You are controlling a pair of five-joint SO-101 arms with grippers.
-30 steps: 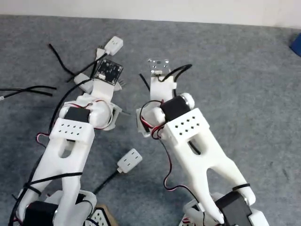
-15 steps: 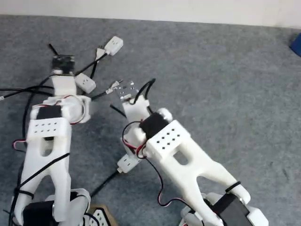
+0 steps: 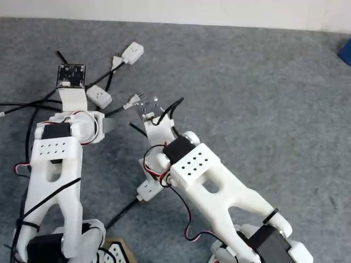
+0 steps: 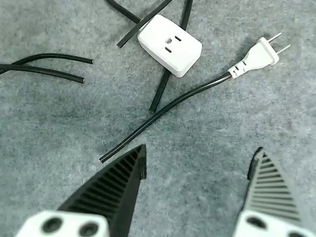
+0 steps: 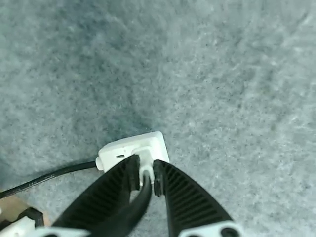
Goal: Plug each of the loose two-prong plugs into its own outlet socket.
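A loose white two-prong plug [image 3: 133, 99] [image 4: 261, 52] lies on the grey carpet, its black cable trailing off. Beside it rests a white outlet socket [image 3: 99, 97] [image 4: 170, 44]. My left gripper [image 4: 197, 160] hangs open above the carpet, short of both, with nothing between its fingers. A second socket [image 3: 147, 190] [image 5: 133, 148] lies near the front, half hidden under the right arm. My right gripper [image 5: 144, 177] points down at this socket's edge, shut on a white plug pinched between the tips. A third socket [image 3: 132, 52] lies at the back with a plug [image 3: 117, 62] against it.
Loose black cables [image 3: 33, 104] with cut ends [image 4: 81, 79] trail over the left of the carpet. A cardboard corner [image 3: 118, 249] sits at the front edge between the arm bases. A blue object [image 3: 345, 52] shows at the far right edge.
The left arm has swung left, off the socket and plug. The right arm has pulled back and left, down onto the near socket. Over the last half second, both barely shifted.
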